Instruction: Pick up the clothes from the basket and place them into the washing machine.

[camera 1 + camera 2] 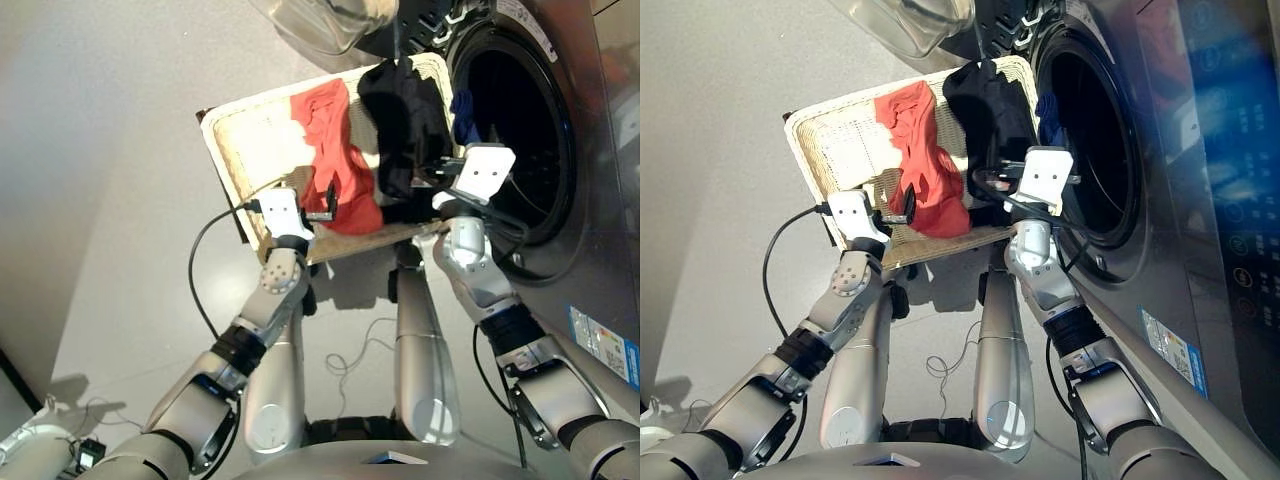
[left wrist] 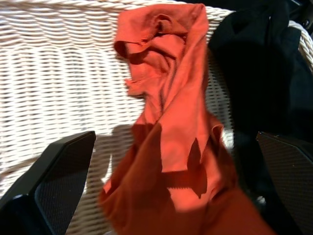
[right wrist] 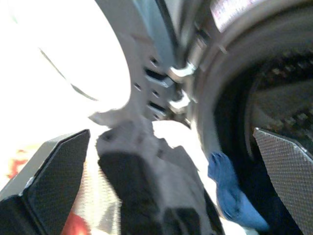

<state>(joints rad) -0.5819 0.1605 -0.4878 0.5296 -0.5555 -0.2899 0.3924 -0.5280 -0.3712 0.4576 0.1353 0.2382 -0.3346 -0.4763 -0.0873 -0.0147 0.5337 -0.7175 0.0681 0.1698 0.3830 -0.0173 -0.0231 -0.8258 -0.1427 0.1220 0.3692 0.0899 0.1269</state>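
L claw: left gripper (image 1: 327,203) spread wide, nothing between the fingers; hangs over the basket's near edge, aimed at the red-orange garment (image 1: 334,160).
R claw: right gripper (image 1: 447,168) also spread and empty, by the basket's drum-side near corner, between the black garment (image 1: 402,125) and the washing machine (image 1: 575,150) mouth.
Red-orange: mid-basket, a crumpled strip running far edge to near edge; near end bunched right under the L claw.
Black: piled at the basket's far drum-side corner, draped down along that edge, touching the red one.
Navy: navy garment (image 1: 463,115) hangs on the drum lip, partly inside, so prob. already loaded.
Basket: basket (image 1: 240,135) sits just beside the open drum; its other half is bare wicker.
Handling (est.): all thin soft cloth, light, limp, not fragile. Will sag and trail once lifted and may snag on the weave.
Grip pt (est.): pinch a thick fold. Red: the near bunch. Black: top of the pile, not a loose hem.
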